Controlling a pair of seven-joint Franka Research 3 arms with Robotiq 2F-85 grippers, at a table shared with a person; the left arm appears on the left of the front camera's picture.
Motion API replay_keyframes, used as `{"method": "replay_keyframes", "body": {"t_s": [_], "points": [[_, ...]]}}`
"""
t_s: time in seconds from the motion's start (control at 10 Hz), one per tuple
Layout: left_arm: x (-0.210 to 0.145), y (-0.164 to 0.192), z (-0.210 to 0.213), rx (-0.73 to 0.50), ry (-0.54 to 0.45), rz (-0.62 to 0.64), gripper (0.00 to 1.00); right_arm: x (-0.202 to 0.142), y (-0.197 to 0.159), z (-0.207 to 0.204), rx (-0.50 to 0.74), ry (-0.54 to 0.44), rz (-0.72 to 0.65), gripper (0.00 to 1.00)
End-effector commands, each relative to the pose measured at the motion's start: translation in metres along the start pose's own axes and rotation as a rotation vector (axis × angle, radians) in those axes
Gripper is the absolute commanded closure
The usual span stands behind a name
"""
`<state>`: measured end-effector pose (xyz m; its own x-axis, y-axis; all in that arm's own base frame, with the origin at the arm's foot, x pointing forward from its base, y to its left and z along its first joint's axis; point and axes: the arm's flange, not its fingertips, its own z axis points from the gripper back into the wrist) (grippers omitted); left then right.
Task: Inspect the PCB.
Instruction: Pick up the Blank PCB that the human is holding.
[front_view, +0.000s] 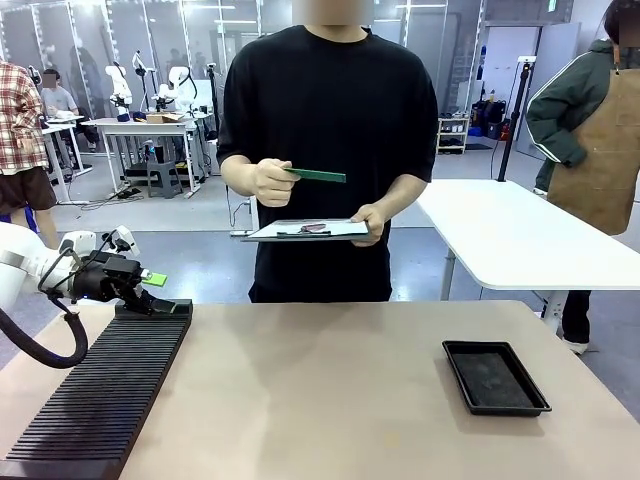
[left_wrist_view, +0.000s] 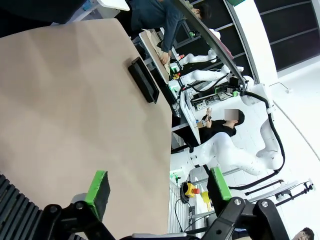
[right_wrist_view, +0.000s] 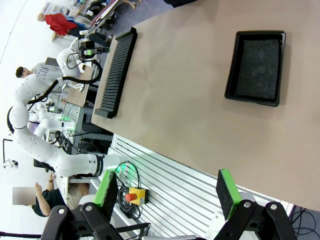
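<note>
PCB (front_view: 318, 175) is off the counter (front_view: 320, 400), held flat at chest height in one hand (front_view: 268, 182) of the person across. The other hand (front_view: 374, 222) holds a clipboard (front_view: 300, 230) just below the PCB. The left claw (front_view: 152, 288) is wide and empty, at the far end of the black slotted rack (front_view: 100, 390) on the counter's left side. The right claw (right_wrist_view: 166, 189) is wide and empty, up over the counter's robot-side edge. Black tray (front_view: 495, 377) sits on the right side, well apart from the rack.
</note>
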<state>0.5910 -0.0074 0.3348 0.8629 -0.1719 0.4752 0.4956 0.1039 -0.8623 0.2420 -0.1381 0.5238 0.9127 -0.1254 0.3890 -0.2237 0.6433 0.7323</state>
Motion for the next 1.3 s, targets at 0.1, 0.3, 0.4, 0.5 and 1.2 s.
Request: {"method": "replay_keyframes", "body": {"t_s": [0.1,0.3,0.4,0.5,1.2], "points": [[0.0,0.0,0.0,0.0,0.0,0.0,0.0,0.001,0.001,0.001,0.013,-0.006,0.019,0.0],[0.013,-0.057,0.024,0.038,-0.044,0.096,0.0,0.001,0.001,0.001,0.013,-0.006,0.019,0.0],[0.013,-0.084,0.035,0.066,-0.07,0.131,0.0,0.001,0.001,0.001,0.013,-0.006,0.019,0.0],[0.007,-0.114,0.046,0.102,-0.073,0.197,0.0,0.001,0.001,0.001,0.013,-0.006,0.019,0.0],[-0.137,-0.305,0.141,0.511,-0.131,0.116,0.0,0.001,0.001,0.001,0.013,-0.006,0.019,0.0]]}}
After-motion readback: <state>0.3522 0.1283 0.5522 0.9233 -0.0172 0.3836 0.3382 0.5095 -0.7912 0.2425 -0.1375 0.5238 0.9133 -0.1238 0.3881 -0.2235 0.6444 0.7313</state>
